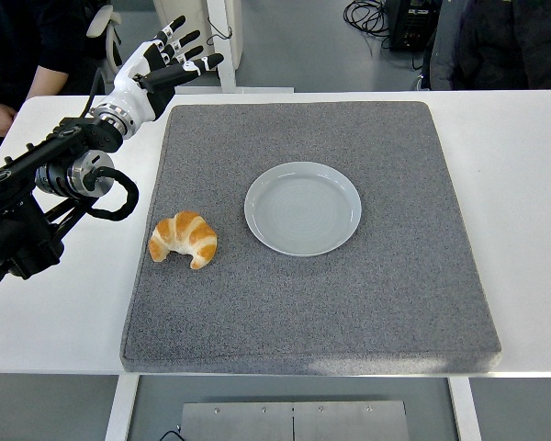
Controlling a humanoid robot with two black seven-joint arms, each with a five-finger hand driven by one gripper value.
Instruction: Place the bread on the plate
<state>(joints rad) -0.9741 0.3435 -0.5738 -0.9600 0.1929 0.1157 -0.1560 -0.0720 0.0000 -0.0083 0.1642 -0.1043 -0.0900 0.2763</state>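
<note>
The left hand [161, 66], fingers spread and empty, hovers well beyond the croissant [184, 239] (just left of the plate [302, 208]), apparently poised to reach for it.

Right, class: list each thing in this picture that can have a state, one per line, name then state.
croissant: lying on the grey mat, left of the plate, not held
plate: empty, on the mat
left hand: open, fingers spread, above the mat's far left corner
</note>
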